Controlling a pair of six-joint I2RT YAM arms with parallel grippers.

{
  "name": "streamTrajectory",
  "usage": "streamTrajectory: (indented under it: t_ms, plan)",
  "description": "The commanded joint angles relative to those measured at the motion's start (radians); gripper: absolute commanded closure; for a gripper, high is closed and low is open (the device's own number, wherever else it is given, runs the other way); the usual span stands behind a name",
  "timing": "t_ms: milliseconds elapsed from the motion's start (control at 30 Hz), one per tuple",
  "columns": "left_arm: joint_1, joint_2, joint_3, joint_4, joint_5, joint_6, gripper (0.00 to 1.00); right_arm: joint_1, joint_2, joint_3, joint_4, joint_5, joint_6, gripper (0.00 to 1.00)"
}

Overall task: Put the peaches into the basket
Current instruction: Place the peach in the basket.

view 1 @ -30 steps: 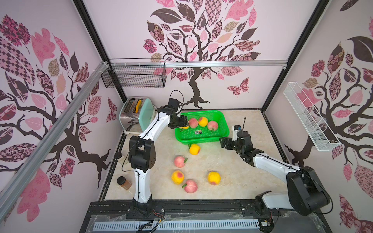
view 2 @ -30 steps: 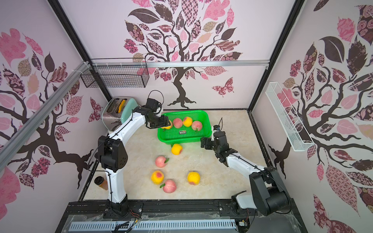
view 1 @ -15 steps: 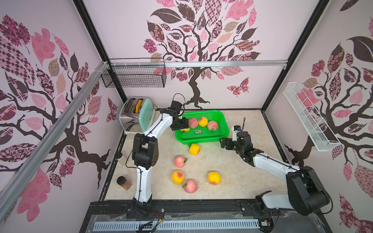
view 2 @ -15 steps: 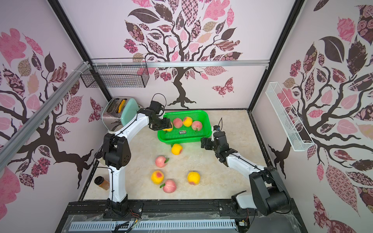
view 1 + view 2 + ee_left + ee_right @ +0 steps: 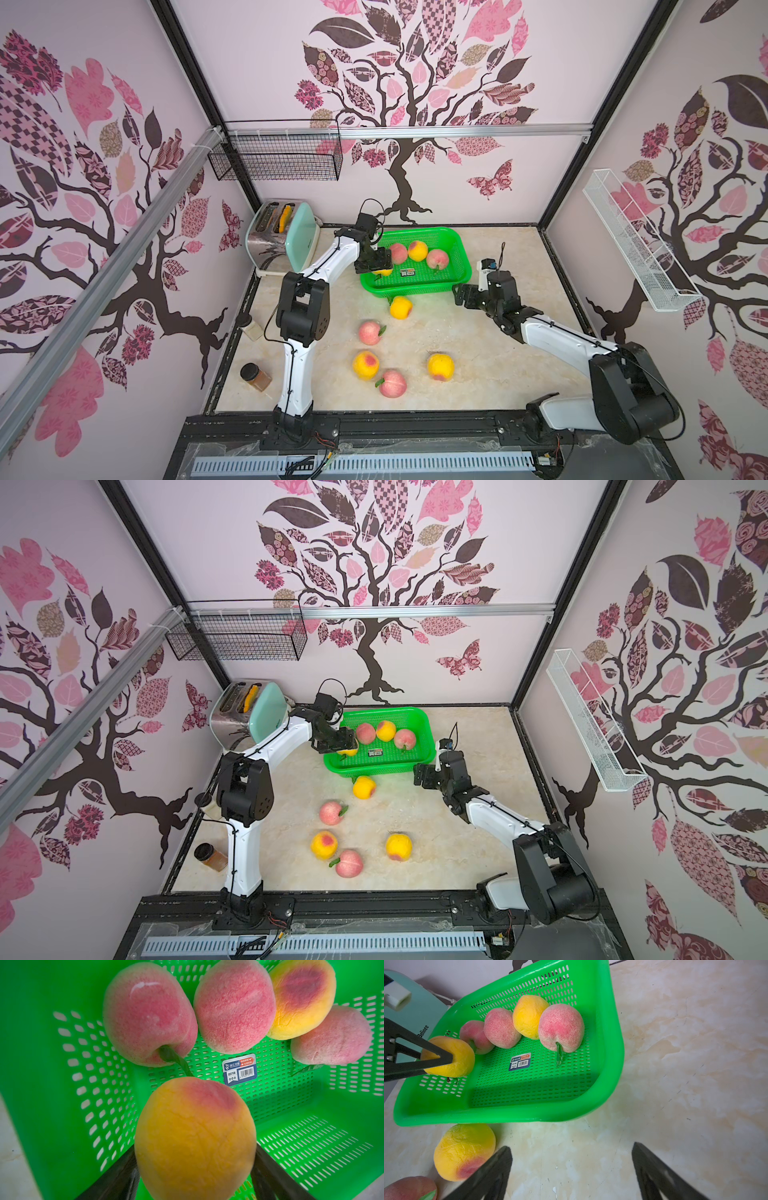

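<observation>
Top views, basket: the bright green rectangular plastic basket (image 5: 415,286) (image 5: 374,769) has slotted walls and floor and rounded corners. It stands on the marbled table (image 5: 478,365) toward the back wall, near the toaster (image 5: 272,232).
Top views, peaches in basket: three peaches (image 5: 417,250) sit in a row along the far side, fuzzy pink, yellow-orange, fuzzy pink.
Top views, peaches on table: five lie loose in front of the basket, three yellow-orange and two pink with small green leaves. One yellow-orange fruit (image 5: 401,307) is just beside the basket's front wall.
Top views, left gripper: the left gripper (image 5: 380,266) (image 5: 343,746) is over the basket's left end, with a yellow peach (image 5: 383,272) showing under it.
Top views, right gripper: the right gripper (image 5: 459,291) (image 5: 419,777) is low, just beside the basket's right front corner.
Left wrist, yellow peach: it (image 5: 194,1138) is orange-yellow with a red blush and a creased skin, and sits inside the basket (image 5: 41,1084) between the black fingers (image 5: 116,1180).
Left wrist, grip: the fingers flank the fruit closely. I cannot tell whether they press on it or stand just off it.
Left wrist, other fruit: three pink and one yellow-orange cluster beyond a small label (image 5: 239,1070) on the floor.
Right wrist, right gripper: its jaws (image 5: 572,1147) stand wide apart over bare table, with nothing between them.
Right wrist, basket: it (image 5: 616,1043) holds five fruits, counting the yellow peach (image 5: 454,1059) at the left gripper's finger.
</observation>
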Motion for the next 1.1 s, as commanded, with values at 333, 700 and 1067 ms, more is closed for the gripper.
streamTrajectory:
  t_ms: [333, 700, 1067]
  plan:
    - [-0.003, -0.029, -0.016, 0.015, -0.041, -0.011, 0.15, 0.003, 0.003, 0.036, -0.012, 0.017, -0.002, 0.07]
    - [-0.002, -0.047, -0.011, 0.031, -0.031, -0.011, 0.12, 0.003, 0.005, 0.038, -0.010, 0.019, -0.002, 0.07]
    - [-0.002, -0.081, -0.016, 0.035, -0.019, -0.006, 0.13, 0.003, 0.010, 0.038, -0.008, 0.018, -0.001, 0.07]
